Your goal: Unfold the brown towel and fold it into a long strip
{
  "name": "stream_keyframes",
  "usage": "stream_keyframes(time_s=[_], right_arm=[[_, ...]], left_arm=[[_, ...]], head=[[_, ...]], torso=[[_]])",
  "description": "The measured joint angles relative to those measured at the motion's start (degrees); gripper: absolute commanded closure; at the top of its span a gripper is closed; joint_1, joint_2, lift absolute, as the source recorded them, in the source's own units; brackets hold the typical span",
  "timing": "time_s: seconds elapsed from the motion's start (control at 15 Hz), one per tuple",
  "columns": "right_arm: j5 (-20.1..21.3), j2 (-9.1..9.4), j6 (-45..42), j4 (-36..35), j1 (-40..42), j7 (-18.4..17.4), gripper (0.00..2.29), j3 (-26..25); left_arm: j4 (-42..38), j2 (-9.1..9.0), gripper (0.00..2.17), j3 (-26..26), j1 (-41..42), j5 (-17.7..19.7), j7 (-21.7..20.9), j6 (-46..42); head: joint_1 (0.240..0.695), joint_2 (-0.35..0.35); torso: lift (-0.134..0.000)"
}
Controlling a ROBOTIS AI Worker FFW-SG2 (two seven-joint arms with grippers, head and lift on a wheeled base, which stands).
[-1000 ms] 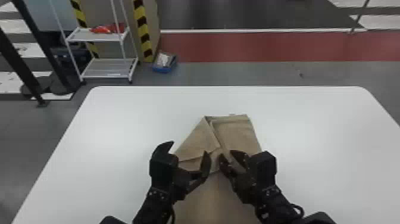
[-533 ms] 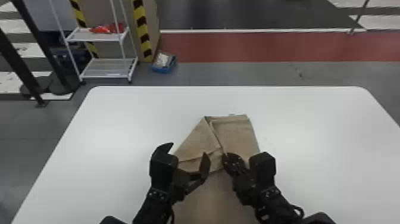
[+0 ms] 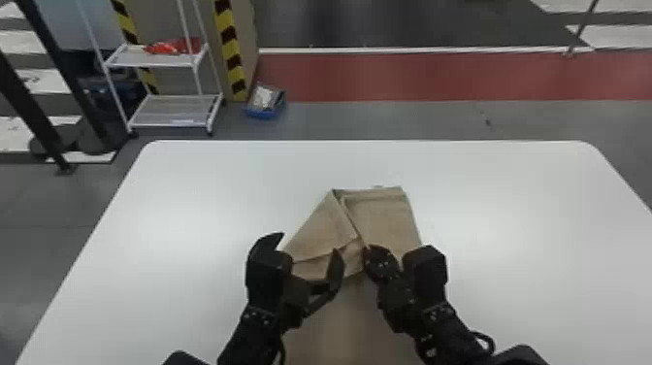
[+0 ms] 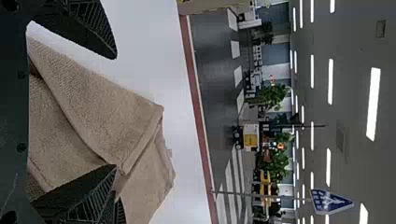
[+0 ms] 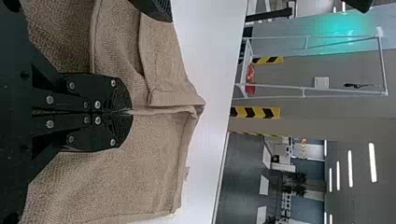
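The brown towel [image 3: 383, 218] lies partly folded on the white table, its far part narrowing and a layer turned over on the left. Over its left side my left gripper [image 3: 308, 242] stands open; in the left wrist view the left gripper [image 4: 114, 112] has its fingers wide apart with the towel [image 4: 98, 107] between and beyond them. My right gripper [image 3: 368, 250] is at the middle of the towel, beside the folded layer's edge. In the right wrist view the right gripper [image 5: 130, 112] is shut on a ridge of the towel [image 5: 154, 149].
The white table [image 3: 509, 218] extends on both sides of the towel and beyond it. On the floor past its far edge stand a white shelf rack [image 3: 170, 111] and a blue box [image 3: 264, 104]. The two grippers are close to each other.
The right gripper was open a second ago and has closed on the towel. My left gripper has kept its place, still open.
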Motion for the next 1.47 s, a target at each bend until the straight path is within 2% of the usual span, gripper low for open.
stream_keyframes(time_s=[0.27, 0.33, 0.47, 0.93, 1.07, 1.13, 1.47], right_arm=[[6.43, 0.00, 4.85, -2.04, 0.25, -2.22, 1.18, 2.88], [8.04, 0.00, 6.27, -2.73, 0.40, -2.58, 1.03, 3.67], [10.16, 0.05, 9.35, -3.79, 0.55, -2.75, 1.00, 4.83], [10.53, 0.00, 9.26, -6.96, 2.30, -2.77, 1.00, 5.05], [10.46, -0.06, 9.09, -7.76, 2.71, -2.77, 0.80, 5.02], [10.43, -0.08, 8.97, -7.98, 2.88, -2.78, 0.80, 4.99], [6.99, -0.20, 5.44, -9.43, 3.97, -2.72, 0.80, 3.98]], left_arm=[[0.04, 0.07, 0.04, -0.09, -0.01, -0.07, 0.23, 0.16], [0.04, 0.08, 0.04, -0.12, -0.01, -0.08, 0.25, 0.16], [-0.03, 0.11, 0.04, -0.16, -0.01, -0.07, 0.36, 0.17], [-0.07, 0.20, 0.04, -0.24, 0.35, -0.07, 0.51, 0.17], [-0.11, 0.20, 0.04, -0.26, 0.45, -0.07, 0.52, 0.17], [-0.18, 0.20, 0.04, -0.26, 0.49, -0.08, 0.52, 0.16], [-0.28, 0.21, 0.04, -0.22, 0.69, -0.25, 0.52, 0.16]], head=[[0.695, 0.035], [0.695, 0.042], [0.695, 0.045], [0.695, 0.052], [0.695, 0.053], [0.695, 0.053], [0.695, 0.058]], torso=[[-0.114], [-0.114], [-0.114], [-0.114], [-0.114], [-0.114], [-0.114]])
